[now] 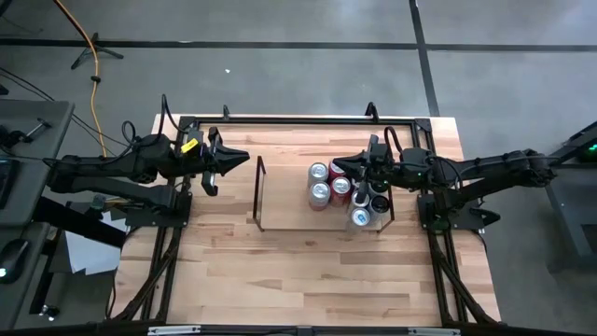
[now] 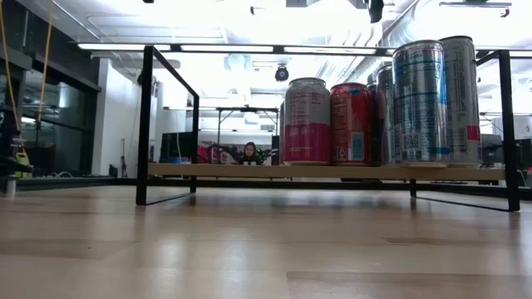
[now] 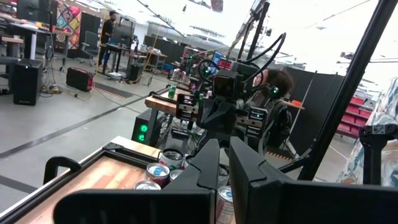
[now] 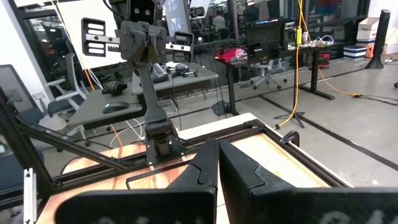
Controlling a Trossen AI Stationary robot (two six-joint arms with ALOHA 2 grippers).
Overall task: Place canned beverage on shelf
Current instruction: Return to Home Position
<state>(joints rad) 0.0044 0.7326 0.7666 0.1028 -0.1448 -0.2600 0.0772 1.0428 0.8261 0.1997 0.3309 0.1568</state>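
The shelf (image 1: 259, 191), a low rack of thin black rods, stands mid-table; its upright end frames also show in the low view (image 2: 145, 124). Several cans stand upright on its right half: a pink-and-silver one (image 2: 307, 121), a red one (image 2: 350, 123) and taller silver-blue ones (image 2: 420, 101). From above they show as a cluster (image 1: 320, 193). My right gripper (image 1: 339, 166) is shut and empty, raised over the cluster's far side. My left gripper (image 1: 244, 160) is shut and empty, above the table to the left of the shelf's left end.
A larger black rail frame (image 1: 298, 119) runs along the table's edges. The shelf's left half (image 1: 284, 201) holds no cans. Bare wood (image 1: 308, 280) lies toward the near edge. A person (image 2: 248, 153) shows far off in the room behind the table.
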